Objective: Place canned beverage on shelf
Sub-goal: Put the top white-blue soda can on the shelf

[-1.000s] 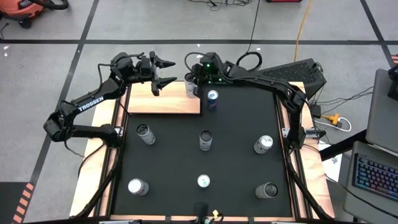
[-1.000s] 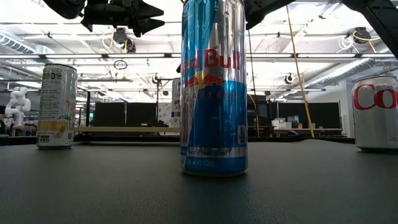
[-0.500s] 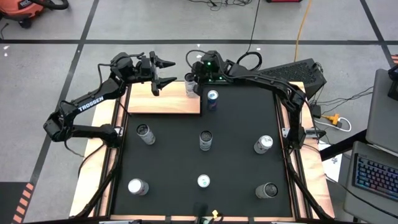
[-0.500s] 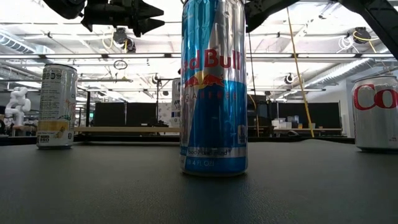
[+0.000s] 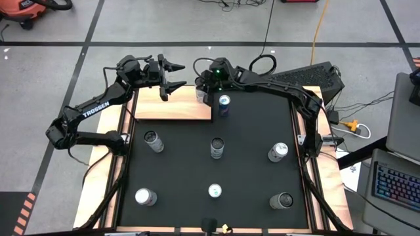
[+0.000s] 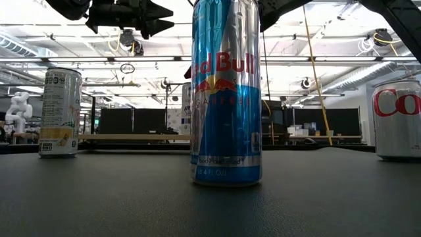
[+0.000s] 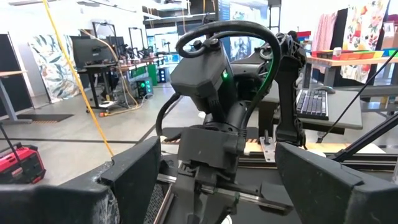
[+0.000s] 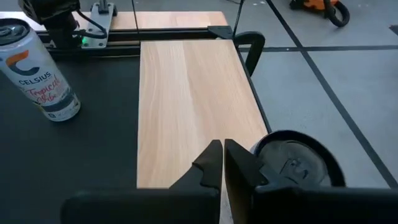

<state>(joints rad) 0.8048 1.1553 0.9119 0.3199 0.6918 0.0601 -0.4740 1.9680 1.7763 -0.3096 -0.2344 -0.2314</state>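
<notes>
On shelf (image 5: pixel 174 103): one can (image 5: pixel 201 91); seven on mat (image 5: pixel 249 164). Left claw (image 5: pixel 172 77) spread, right claw (image 8: pixel 222 163) pressed together.

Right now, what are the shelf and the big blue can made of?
The shelf looks like light wood, smooth and matte, with grain lines running along it. The blue can looks like shiny metal, probably aluminium, because its printed side reflects the lights.
</notes>
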